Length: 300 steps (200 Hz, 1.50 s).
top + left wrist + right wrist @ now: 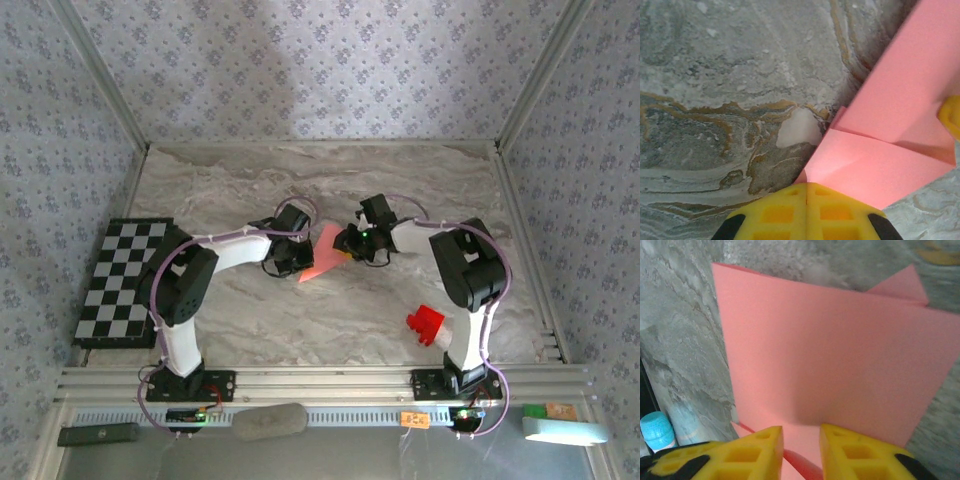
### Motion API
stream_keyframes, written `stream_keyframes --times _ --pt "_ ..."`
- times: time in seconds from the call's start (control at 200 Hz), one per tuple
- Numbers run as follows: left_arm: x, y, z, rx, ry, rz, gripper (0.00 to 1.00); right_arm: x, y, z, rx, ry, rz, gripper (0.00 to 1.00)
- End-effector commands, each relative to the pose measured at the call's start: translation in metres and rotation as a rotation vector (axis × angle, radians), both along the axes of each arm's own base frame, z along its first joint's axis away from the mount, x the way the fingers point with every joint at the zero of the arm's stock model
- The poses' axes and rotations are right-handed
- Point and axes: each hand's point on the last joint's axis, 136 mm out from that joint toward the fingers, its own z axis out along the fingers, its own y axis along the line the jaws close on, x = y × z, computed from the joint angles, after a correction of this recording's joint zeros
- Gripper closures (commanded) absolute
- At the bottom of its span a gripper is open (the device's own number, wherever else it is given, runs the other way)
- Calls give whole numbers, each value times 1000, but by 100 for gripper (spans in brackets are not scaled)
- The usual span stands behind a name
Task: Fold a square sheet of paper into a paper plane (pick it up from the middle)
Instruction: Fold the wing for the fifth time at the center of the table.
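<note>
The sheet of paper (322, 255), partly folded, lies on the marbled surface (330, 180) at mid-table, between the two grippers. From above it reads as a tapered wedge: its long axis runs diagonally, with the narrow tip toward the near left and the broad end farther back. Both arms are bent at the elbow, forearms reaching inward toward each other. The left gripper (292, 262) has its yellow fingers pressed together (806, 186) on the paper's (890, 110) folded corner. The right gripper (352, 245) meets the opposite edge with its fingers slightly apart (801, 432) (a curl of paper (830, 355) shows in the gap). A red block (425, 323) sits near the right arm and a chequered board (125, 280) far left.
</note>
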Motion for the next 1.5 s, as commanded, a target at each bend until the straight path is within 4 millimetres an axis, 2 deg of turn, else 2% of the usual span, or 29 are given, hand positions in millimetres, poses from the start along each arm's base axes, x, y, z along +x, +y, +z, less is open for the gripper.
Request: stream_keyframes --times 0.0,0.1,0.225,0.32,0.735,0.94,1.349,1.494 --pt "-6 11 -15 28 80 58 99 5 -14 27 28 -51 -63 66" --pt "-9 12 -17 17 108 73 100 1 -29 36 5 -64 -118 59" --pt "-10 13 -17 6 121 76 100 -11 -44 28 -41 -17 -177 55" --pt "-10 10 -15 -6 121 68 99 -18 -45 24 -34 24 -203 55" --pt "-8 3 -10 -37 120 44 96 -29 -10 1 16 138 -166 63" --pt "-8 2 -10 -38 122 41 95 -26 4 2 56 135 -124 67" --pt "-5 1 -6 -47 115 39 91 -27 16 10 102 113 -80 75" --pt "-2 1 -1 -57 108 41 88 -30 18 8 103 124 -70 76"
